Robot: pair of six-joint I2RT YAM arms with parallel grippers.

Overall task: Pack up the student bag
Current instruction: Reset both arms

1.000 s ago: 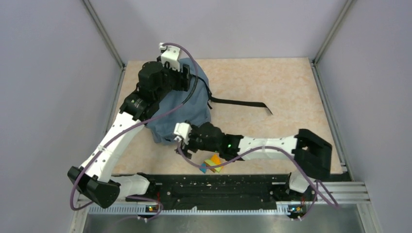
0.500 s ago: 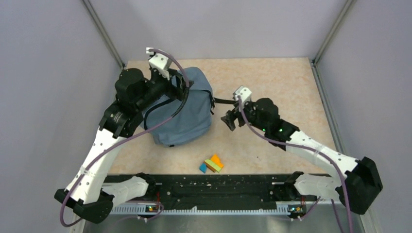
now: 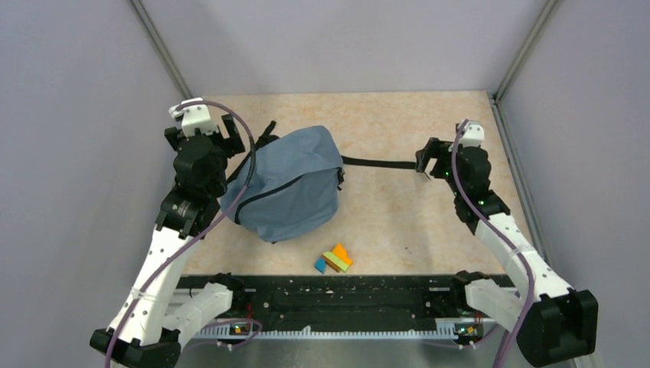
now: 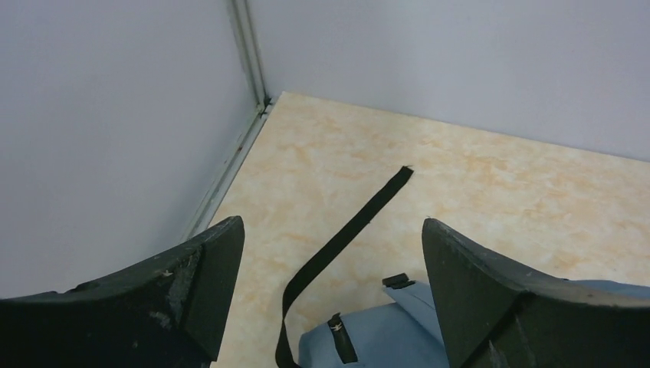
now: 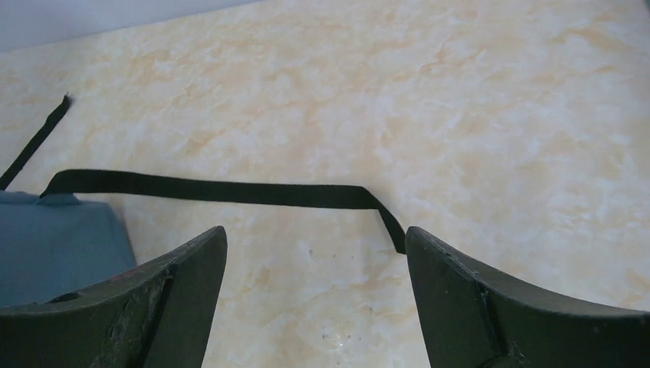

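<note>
The student bag (image 3: 290,184), slate-blue fabric, lies left of the table's middle with a black zipper line across it. One black strap (image 3: 379,162) runs right from it along the table. My left gripper (image 3: 236,138) is open and empty just left of the bag's back corner. The left wrist view shows a bag corner (image 4: 383,341) and another strap (image 4: 345,230) below the open gripper (image 4: 331,224). My right gripper (image 3: 427,159) is open and empty at the right strap's end. In the right wrist view the gripper (image 5: 316,230) hovers above the strap (image 5: 230,192).
A small stack of coloured blocks (image 3: 334,259), orange, green and blue, lies near the front edge in front of the bag. Grey walls enclose the table on the left, back and right. The bag's edge shows in the right wrist view (image 5: 54,245).
Both arms have pulled away from the bag. The left gripper moved left off the bag's top. The right gripper swung from the bag's front to the far right, at the strap's end.
</note>
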